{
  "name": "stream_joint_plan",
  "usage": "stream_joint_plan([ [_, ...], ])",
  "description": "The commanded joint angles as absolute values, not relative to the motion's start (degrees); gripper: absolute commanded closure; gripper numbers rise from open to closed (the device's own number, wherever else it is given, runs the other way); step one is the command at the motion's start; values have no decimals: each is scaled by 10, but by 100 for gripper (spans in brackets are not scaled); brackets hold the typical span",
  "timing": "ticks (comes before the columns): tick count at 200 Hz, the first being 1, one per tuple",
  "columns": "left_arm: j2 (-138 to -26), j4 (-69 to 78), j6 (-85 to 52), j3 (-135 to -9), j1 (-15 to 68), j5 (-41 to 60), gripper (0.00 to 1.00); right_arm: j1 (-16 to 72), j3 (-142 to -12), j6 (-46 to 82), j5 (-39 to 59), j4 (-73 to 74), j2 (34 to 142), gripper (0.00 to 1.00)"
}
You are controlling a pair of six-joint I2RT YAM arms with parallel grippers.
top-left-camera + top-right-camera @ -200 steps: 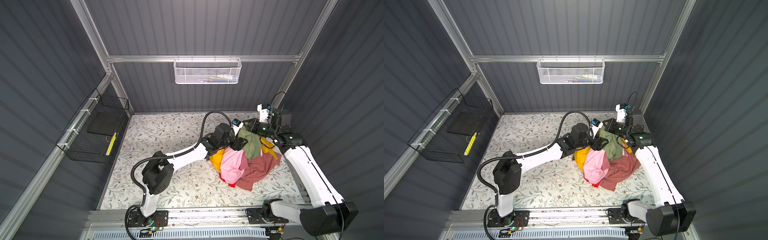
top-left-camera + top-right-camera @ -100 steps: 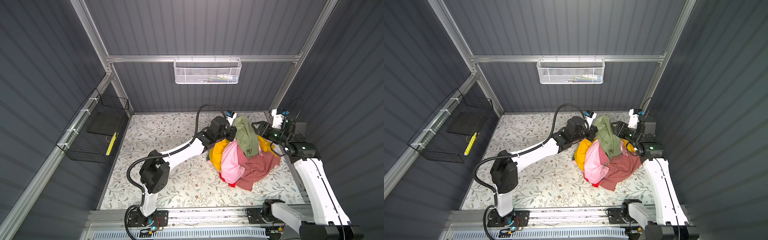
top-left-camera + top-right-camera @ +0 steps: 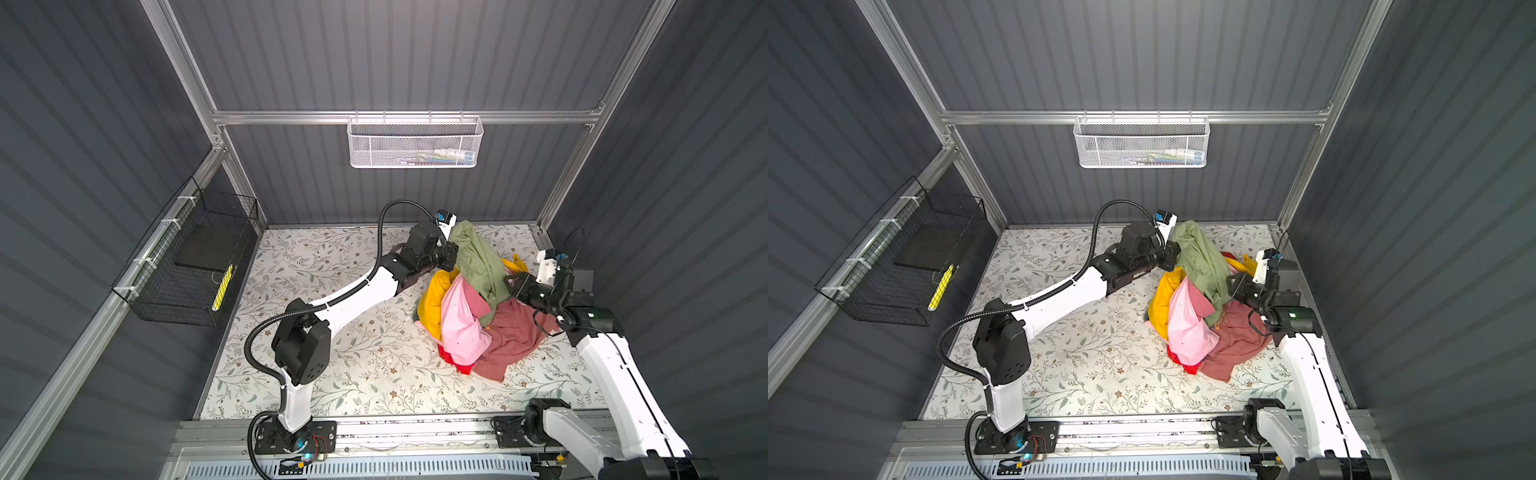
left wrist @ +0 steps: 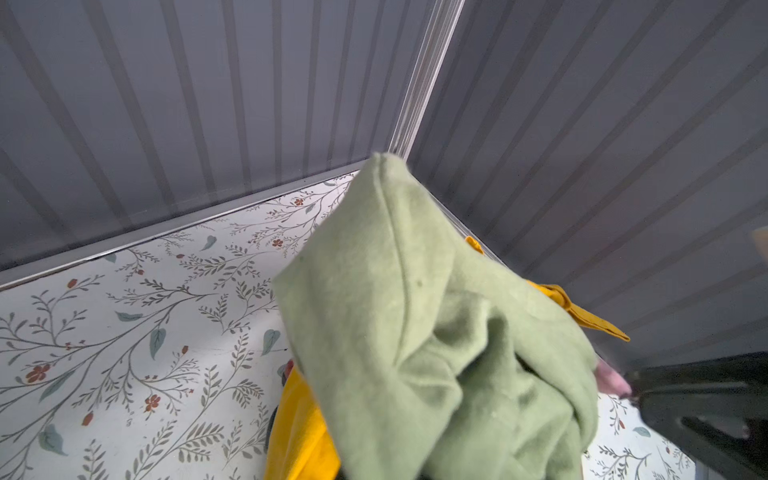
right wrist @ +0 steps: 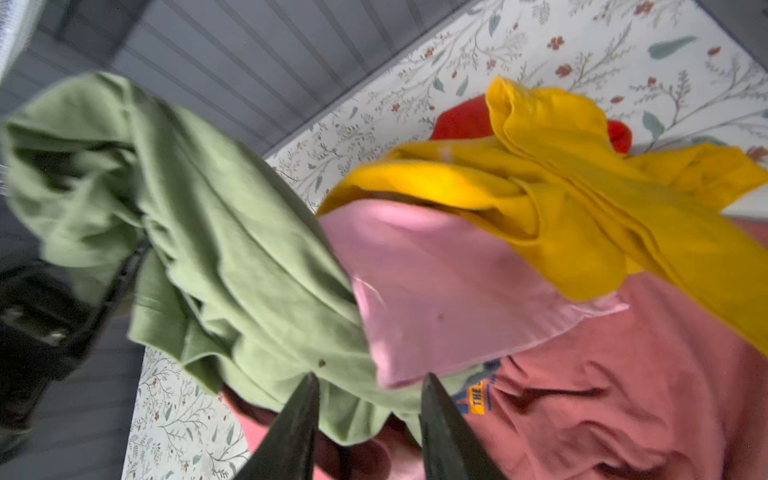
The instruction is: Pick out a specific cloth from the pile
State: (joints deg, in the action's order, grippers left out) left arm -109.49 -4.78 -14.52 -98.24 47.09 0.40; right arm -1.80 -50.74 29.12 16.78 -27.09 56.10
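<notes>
Wire basket (image 3: 187,266), black, hangs on the left wall and holds a dark flat slab (image 3: 203,249) and a yellow stick-like item (image 3: 222,286) leaning against its front mesh. Farther right, a white mesh basket (image 3: 415,141) on the back rail holds a few small items too blurred to name. On the floral worktop (image 3: 332,365) the left arm (image 3: 357,291) reaches to the pile (image 3: 461,332). The left fingers, buried in fabric, are clamped on the cloth (image 3: 478,266). Its top stands raised above the pile and its lower part drapes down over the other garments. The right fingers (image 5: 299,415) stand moderately apart at the cloth's lower folds; whether they touch it is unclear.
</notes>
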Motion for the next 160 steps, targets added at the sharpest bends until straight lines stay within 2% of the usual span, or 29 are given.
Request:
stream_joint_plan([
  [1, -1046, -81, -111, -1025, 462, -35, 100, -32, -488, 308, 169, -233, 571, 57],
  [17, -1037, -102, -96, -1036, 461, -45, 100, -41, -479, 313, 180, -205, 576, 47],
  [74, -1008, -143, -76, -1034, 449, -94, 100, -46, -467, 317, 225, -168, 590, 40],
  [100, -1005, -146, -80, -1032, 448, -84, 100, -47, -439, 326, 283, -106, 587, 39],
  [123, -1006, -141, -89, -1024, 448, -72, 100, -47, -409, 332, 334, -44, 600, 43],
  [160, -1006, -132, -95, -1014, 449, -58, 100, -47, -367, 320, 354, 30, 624, 51],
])
